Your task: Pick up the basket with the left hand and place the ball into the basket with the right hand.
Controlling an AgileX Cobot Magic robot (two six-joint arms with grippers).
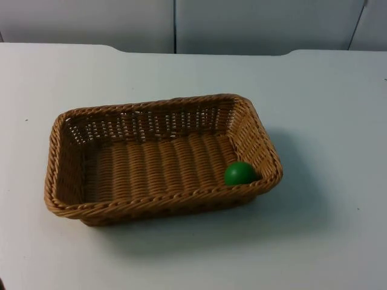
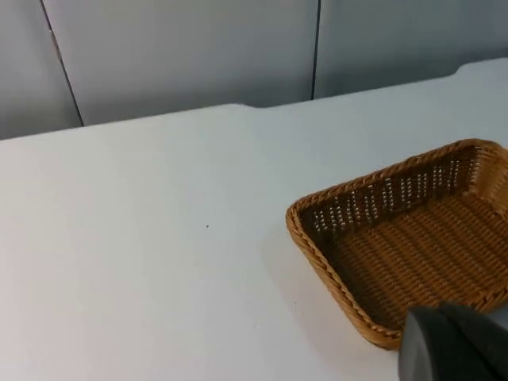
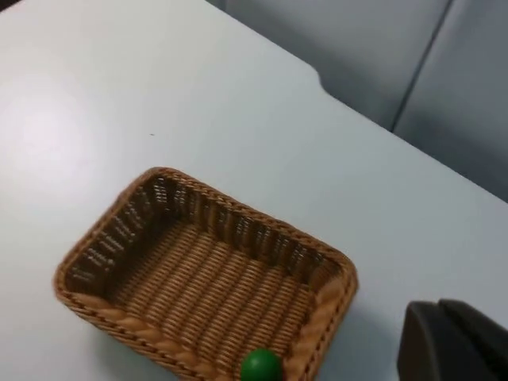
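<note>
A rectangular brown wicker basket [image 1: 52, 158] rests on the white table, and nothing grips it. A green ball [image 1: 240, 173] lies inside it, in the front right corner against the wall. In the left wrist view my left gripper [image 2: 452, 346] hangs beside and above the basket [image 2: 295, 226], apart from its rim. In the right wrist view my right gripper [image 3: 449, 341] is raised well above the table, off to one side of the basket [image 3: 332, 300]. The ball [image 3: 260, 367] lies in that basket's near corner. Nothing is seen in either gripper.
The white table [image 1: 314, 96] spreads bare around the basket on all sides. A grey partition wall [image 1: 181, 24] closes the far edge. The table's back edge has a stepped outline near the wall.
</note>
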